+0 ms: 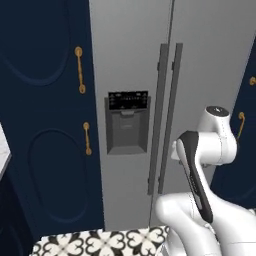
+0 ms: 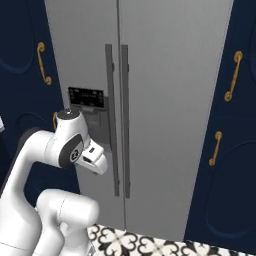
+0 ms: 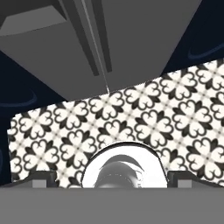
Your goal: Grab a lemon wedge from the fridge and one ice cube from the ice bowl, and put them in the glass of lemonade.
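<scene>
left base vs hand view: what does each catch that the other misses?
Left base alone: the whole dispenser, brass cabinet handles and the arm's white links. Hand view alone: the gripper, jaws wide open and empty, over a broad spread of patterned floor. Both: the closed fridge with its two bar handles, navy cabinets beside it.

One fridge (image 1: 135, 60) (two doors), two bar handles (image 1: 161, 120), four brass handles (image 1: 79, 70).

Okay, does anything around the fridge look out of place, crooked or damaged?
Nothing stands out. The fridge has both doors shut, with the dark bar handles straight and parallel. The brass handles on the navy cabinets hang upright, and the patterned floor shows no spills.
</scene>
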Available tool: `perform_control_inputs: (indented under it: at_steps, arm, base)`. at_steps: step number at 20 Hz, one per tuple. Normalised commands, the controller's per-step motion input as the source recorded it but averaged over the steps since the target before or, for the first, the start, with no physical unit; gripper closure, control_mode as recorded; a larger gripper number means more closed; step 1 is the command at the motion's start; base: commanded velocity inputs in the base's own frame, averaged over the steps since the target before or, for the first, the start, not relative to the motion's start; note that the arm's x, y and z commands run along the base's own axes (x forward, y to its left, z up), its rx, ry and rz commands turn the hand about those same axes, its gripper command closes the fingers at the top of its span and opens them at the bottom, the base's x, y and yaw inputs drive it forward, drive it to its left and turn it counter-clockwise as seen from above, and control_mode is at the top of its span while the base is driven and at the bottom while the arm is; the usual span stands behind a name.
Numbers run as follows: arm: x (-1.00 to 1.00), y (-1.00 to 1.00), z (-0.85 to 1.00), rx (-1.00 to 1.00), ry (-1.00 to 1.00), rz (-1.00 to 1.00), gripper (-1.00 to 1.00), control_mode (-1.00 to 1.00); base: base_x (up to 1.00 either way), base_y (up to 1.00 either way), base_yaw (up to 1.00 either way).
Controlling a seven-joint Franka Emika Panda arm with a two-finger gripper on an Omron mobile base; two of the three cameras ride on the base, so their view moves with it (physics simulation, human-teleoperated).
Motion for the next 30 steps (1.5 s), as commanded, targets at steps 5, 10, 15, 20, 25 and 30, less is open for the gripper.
perform_control_inputs:
  at_steps: [5, 10, 15, 20, 25, 30]
  arm:
    - [0.0, 0.0, 0.0, 0.0, 0.0, 0.0, -1.0, 1.0]
    - [0.0, 0.0, 0.0, 0.0, 0.0, 0.0, -1.0, 1.0]
    - [0.0, 0.0, 0.0, 0.0, 0.0, 0.0, -1.0, 1.0]
    - [0.0, 0.0, 0.0, 0.0, 0.0, 0.0, -1.0, 1.0]
    - [0.0, 0.0, 0.0, 0.0, 0.0, 0.0, -1.0, 1.0]
    - [0.0, 0.0, 0.0, 0.0, 0.0, 0.0, -1.0, 1.0]
  base:
    - [0.12, 0.0, -0.05]
    - [0.21, 0.0, -0.12]
    - [0.02, 0.0, -0.11]
    - [0.0, 0.0, 0.0]
    - [0.0, 0.0, 0.0]
    - [0.0, 0.0, 0.0]
